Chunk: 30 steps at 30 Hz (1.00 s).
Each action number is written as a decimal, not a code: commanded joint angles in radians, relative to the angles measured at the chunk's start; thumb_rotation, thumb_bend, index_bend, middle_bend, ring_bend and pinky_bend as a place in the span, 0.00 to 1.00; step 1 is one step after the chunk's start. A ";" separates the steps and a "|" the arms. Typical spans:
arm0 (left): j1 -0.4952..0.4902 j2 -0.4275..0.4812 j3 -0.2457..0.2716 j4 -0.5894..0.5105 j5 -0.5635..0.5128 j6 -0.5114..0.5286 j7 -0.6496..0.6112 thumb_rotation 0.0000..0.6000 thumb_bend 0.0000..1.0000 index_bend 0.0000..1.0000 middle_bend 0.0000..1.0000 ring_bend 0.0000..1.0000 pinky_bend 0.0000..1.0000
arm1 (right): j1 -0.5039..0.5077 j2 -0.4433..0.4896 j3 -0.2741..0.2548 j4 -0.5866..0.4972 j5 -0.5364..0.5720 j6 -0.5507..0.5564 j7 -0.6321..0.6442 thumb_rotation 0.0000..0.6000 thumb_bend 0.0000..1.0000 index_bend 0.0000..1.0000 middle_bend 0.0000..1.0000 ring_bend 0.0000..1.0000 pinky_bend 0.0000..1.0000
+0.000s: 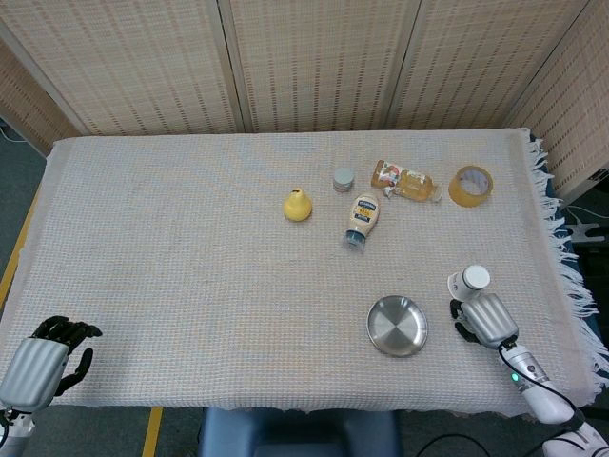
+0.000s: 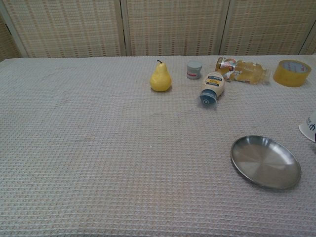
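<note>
Steel plate (image 2: 265,162) near right; pear (image 2: 160,78), mayonnaise bottle (image 2: 212,88) behind.

A shiny metal plate (image 1: 398,326) lies on matt, rough-woven cloth (image 1: 171,238) well in front of a glossy tape roll (image 1: 471,185).

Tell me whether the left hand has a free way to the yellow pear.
Probably yes for the path: only bare woven cloth lies between the left hand at the near left corner and the yellow pear. The pear stands far across the table, so reach is uncertain.

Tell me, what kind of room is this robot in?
Probably a lab or practice room set up for robot trials. A table under a woven cloth holds mixed items like a pear and tape roll, with folding woven screens behind.
</note>
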 commanded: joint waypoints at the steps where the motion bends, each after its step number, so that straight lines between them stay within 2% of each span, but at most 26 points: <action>1: 0.000 0.001 0.000 -0.001 0.000 0.000 0.001 1.00 0.51 0.40 0.43 0.37 0.27 | -0.001 0.003 -0.001 -0.003 -0.001 0.003 -0.005 1.00 0.30 0.54 0.79 0.75 1.00; 7: 0.002 0.001 0.000 -0.003 0.001 0.000 0.003 1.00 0.51 0.40 0.43 0.37 0.27 | -0.004 0.010 0.000 -0.011 0.001 0.012 -0.015 1.00 0.30 0.50 0.79 0.75 1.00; 11: 0.002 0.002 -0.001 -0.004 -0.001 0.000 0.002 1.00 0.51 0.40 0.43 0.37 0.27 | -0.009 0.008 0.000 -0.007 0.003 0.023 -0.026 1.00 0.22 0.45 0.79 0.75 1.00; 17: 0.002 0.003 0.000 -0.005 0.001 -0.002 0.001 1.00 0.51 0.40 0.43 0.37 0.27 | -0.011 0.006 0.000 -0.005 0.011 0.014 -0.039 1.00 0.22 0.41 0.79 0.75 1.00; 30: 0.003 0.003 -0.001 -0.005 0.002 -0.001 -0.001 1.00 0.51 0.40 0.43 0.37 0.27 | -0.009 -0.017 0.011 0.025 0.025 0.008 -0.033 1.00 0.22 0.42 0.79 0.75 1.00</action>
